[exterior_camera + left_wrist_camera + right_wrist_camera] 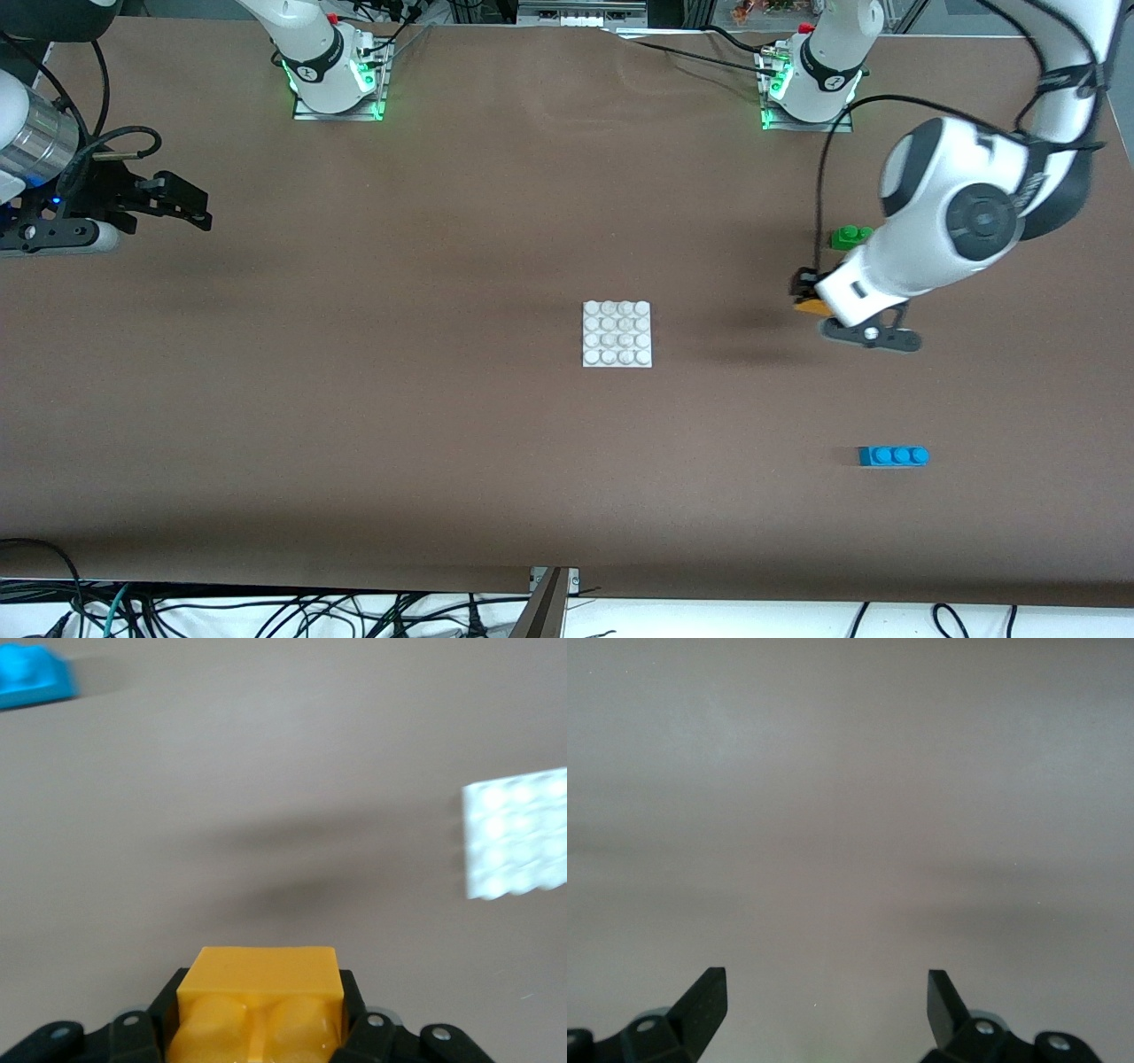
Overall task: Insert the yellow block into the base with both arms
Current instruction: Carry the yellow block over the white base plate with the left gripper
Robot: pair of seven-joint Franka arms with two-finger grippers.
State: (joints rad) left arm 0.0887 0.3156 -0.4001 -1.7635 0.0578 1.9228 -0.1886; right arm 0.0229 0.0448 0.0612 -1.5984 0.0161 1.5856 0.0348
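The white base [617, 333] lies flat at the middle of the table; it also shows in the left wrist view [518, 833]. My left gripper [808, 297] is shut on the yellow block [811, 307], held above the table toward the left arm's end, apart from the base. In the left wrist view the yellow block [259, 999] sits between the black fingers [356, 1010] with its two studs facing the camera. My right gripper [190, 206] is open and empty above bare table at the right arm's end, its fingertips [709, 992] spread wide; this arm waits.
A green two-stud brick [850, 236] lies beside the left arm's wrist, farther from the front camera than the yellow block. A blue three-stud brick [893, 455] lies nearer the front camera at the left arm's end, also in the left wrist view [34, 678]. Brown table between base and grippers.
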